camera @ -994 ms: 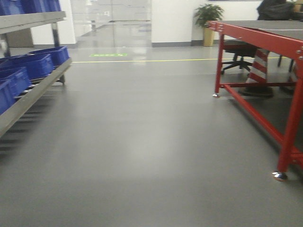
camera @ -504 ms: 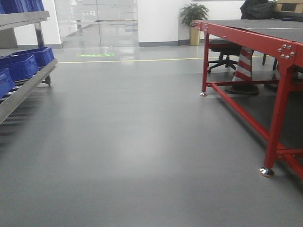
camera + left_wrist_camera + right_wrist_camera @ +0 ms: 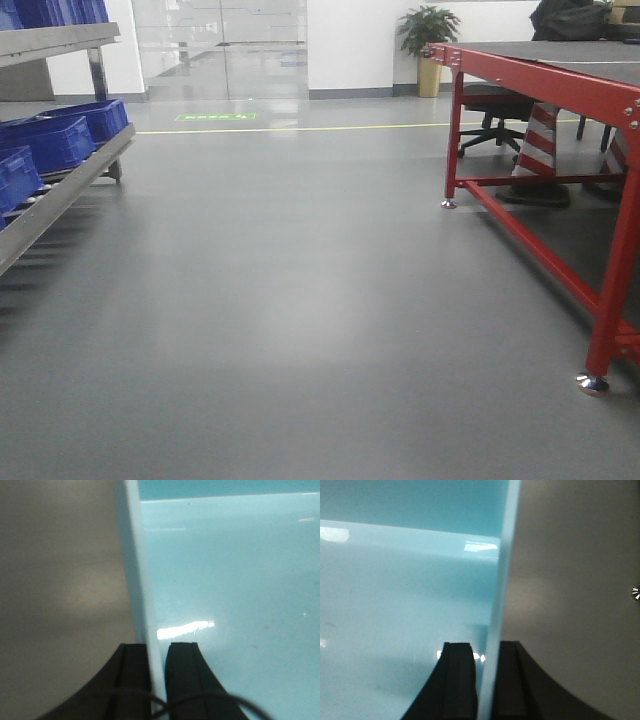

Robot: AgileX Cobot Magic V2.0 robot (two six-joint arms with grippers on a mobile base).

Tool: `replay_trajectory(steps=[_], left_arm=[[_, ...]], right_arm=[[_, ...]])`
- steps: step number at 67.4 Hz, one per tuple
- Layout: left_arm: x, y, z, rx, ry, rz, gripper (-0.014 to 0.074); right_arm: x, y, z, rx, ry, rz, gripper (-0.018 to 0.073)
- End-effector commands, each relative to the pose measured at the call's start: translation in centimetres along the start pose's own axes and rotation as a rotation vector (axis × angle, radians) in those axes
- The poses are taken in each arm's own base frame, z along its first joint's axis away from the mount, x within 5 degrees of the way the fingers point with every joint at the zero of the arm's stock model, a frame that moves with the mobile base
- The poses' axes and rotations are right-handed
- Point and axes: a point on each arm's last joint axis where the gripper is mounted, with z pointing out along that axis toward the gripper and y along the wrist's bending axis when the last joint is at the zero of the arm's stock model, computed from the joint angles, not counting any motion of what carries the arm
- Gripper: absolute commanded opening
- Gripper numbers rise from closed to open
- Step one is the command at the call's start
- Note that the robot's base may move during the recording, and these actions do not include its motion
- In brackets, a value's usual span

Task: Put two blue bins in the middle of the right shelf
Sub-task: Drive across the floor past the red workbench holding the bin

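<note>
In the left wrist view my left gripper [image 3: 157,647] is shut on the left wall [image 3: 134,555] of a blue bin [image 3: 230,580], one finger outside and one inside. In the right wrist view my right gripper [image 3: 487,645] is shut on the right wall [image 3: 504,560] of a blue bin [image 3: 395,580] in the same way. Grey floor shows beyond both walls. Neither gripper nor the held bin shows in the front view. A steel rack [image 3: 60,195] at the left edge carries several more blue bins [image 3: 55,140]. I cannot tell whether this is the right shelf.
A red-framed stand [image 3: 540,75] fills the right side, its near foot [image 3: 592,382] on the floor. Behind it stand a striped cone [image 3: 540,140] and an office chair [image 3: 490,110]. A potted plant [image 3: 428,30] and glass doors are at the back. Open grey floor lies between rack and stand.
The front view swung right, then back left: the rack and red stand shifted left and then right again. The stand's near foot sits slightly lower in frame.
</note>
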Motion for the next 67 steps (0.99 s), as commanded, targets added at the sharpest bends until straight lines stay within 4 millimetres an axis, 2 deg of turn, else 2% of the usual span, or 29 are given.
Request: replay_trajectory(steps=[1,67], left_arm=[[-0.33,-0.47,-0.96,0.040,-0.048,0.005,-0.0111],[-0.33,-0.47,-0.96,0.040,-0.048,0.005,-0.0111]], right_arm=[[-0.58,-0.13,-0.97,-0.004,-0.067,-0.020,-0.0151],[-0.58,-0.13,-0.97,-0.004,-0.067,-0.020,-0.0151]])
